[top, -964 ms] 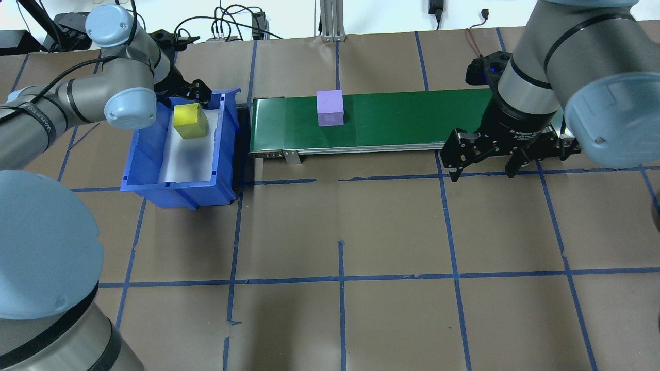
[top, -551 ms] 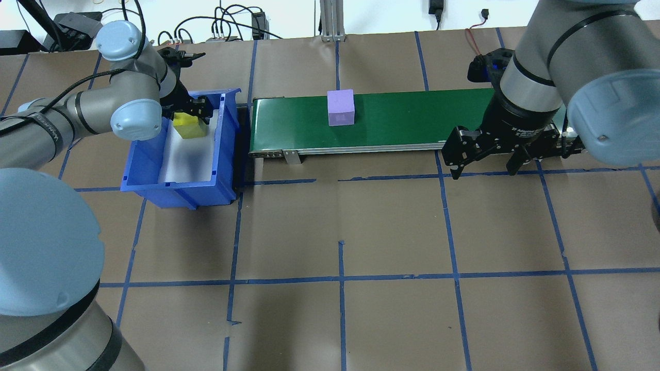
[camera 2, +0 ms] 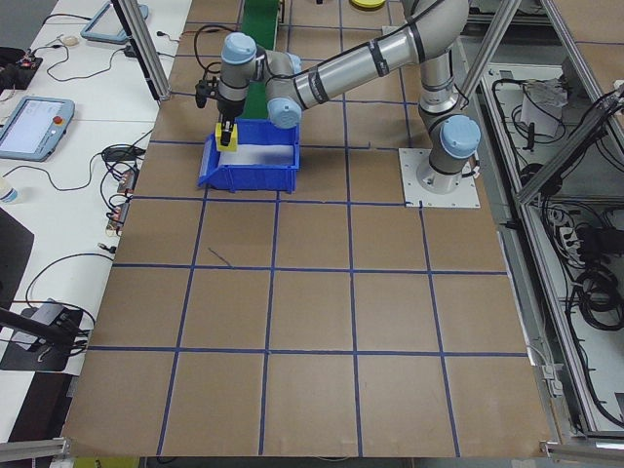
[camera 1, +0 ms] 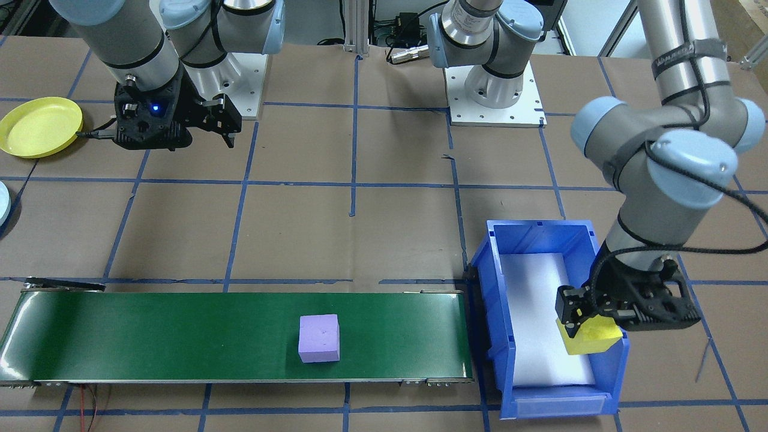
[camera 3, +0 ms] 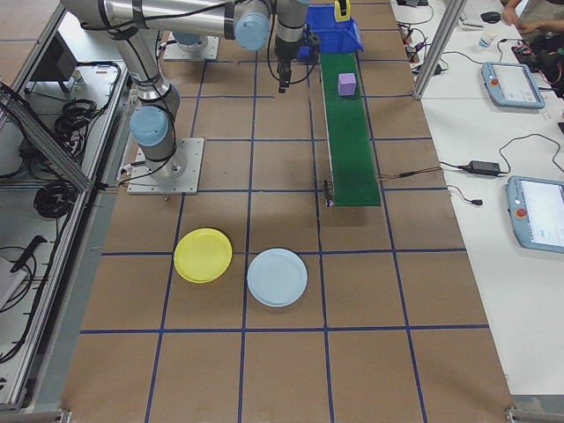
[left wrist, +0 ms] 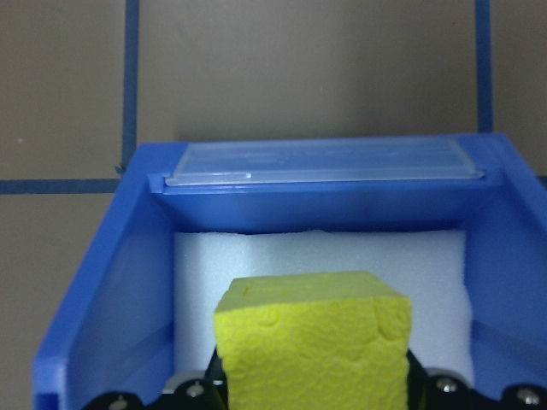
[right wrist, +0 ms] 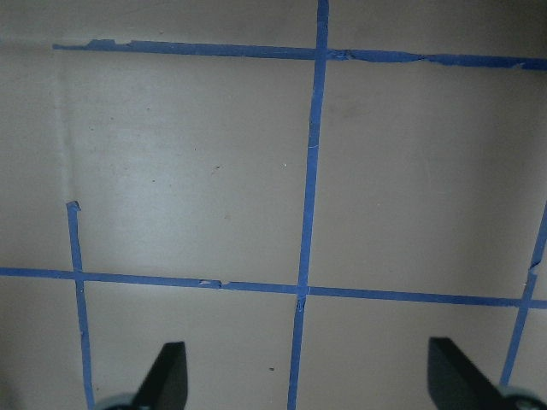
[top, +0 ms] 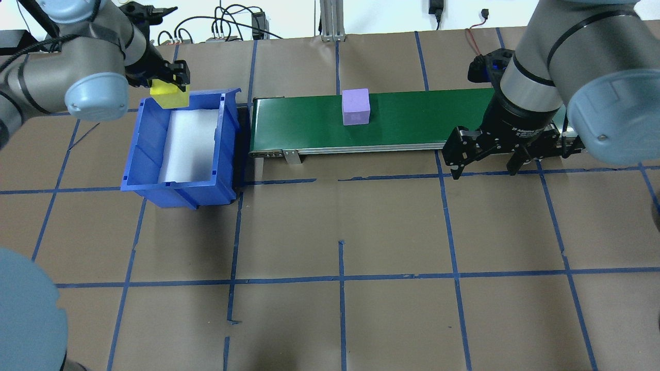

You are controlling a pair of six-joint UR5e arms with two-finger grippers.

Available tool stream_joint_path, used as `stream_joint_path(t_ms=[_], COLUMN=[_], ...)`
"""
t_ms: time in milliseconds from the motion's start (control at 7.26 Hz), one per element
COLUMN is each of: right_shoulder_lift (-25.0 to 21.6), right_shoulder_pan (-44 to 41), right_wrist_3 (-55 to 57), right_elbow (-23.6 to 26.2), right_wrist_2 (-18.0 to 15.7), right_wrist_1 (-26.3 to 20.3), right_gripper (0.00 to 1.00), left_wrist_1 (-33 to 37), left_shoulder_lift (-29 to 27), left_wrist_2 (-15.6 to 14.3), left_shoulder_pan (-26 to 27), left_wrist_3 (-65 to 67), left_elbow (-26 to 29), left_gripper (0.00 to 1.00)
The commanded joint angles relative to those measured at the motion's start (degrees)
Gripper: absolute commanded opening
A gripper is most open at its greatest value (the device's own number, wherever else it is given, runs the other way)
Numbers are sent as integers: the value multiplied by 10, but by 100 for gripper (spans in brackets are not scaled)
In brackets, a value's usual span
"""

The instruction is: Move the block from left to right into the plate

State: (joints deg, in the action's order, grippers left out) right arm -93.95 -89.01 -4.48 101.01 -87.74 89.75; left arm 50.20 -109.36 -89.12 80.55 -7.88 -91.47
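block [top: 356,106] on conveyor [top: 412,123], bin [top: 154,170] beside

A purple block [camera 3: 347,84] sits on the green conveyor [camera 3: 350,141]; yellow plate [camera 3: 204,256] and blue plate [camera 3: 278,277] lie near its end.

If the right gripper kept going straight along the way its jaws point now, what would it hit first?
Probably just the bare table: the right gripper, jaws open, points straight down at brown paper with blue tape lines, with nothing between in its wrist view.

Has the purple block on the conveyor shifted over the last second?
Yes. The purple block has travelled rightward along the green belt, farther from the blue bin.
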Motion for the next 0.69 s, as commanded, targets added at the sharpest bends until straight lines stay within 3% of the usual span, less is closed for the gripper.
stream_joint_path(t_ms=[0, 276, 551], right_shoulder_lift=[0, 0, 1], right_shoulder_pan=[-1, -2, 1], right_wrist_3=[0, 0, -1], right_elbow=[-5, -4, -3], right_wrist_2=[0, -1, -1], right_wrist_1=[0, -1, 0], right_gripper=[100, 100, 100], left_wrist_1=[9, 2, -70], left_shoulder_lift=[47, 34, -29], left_wrist_2=[21, 24, 24], left_shoulder_pan=[42, 109, 163], left_wrist_3=[42, 131, 184], left_elbow=[0, -2, -2], left_gripper=[23, 23, 23])
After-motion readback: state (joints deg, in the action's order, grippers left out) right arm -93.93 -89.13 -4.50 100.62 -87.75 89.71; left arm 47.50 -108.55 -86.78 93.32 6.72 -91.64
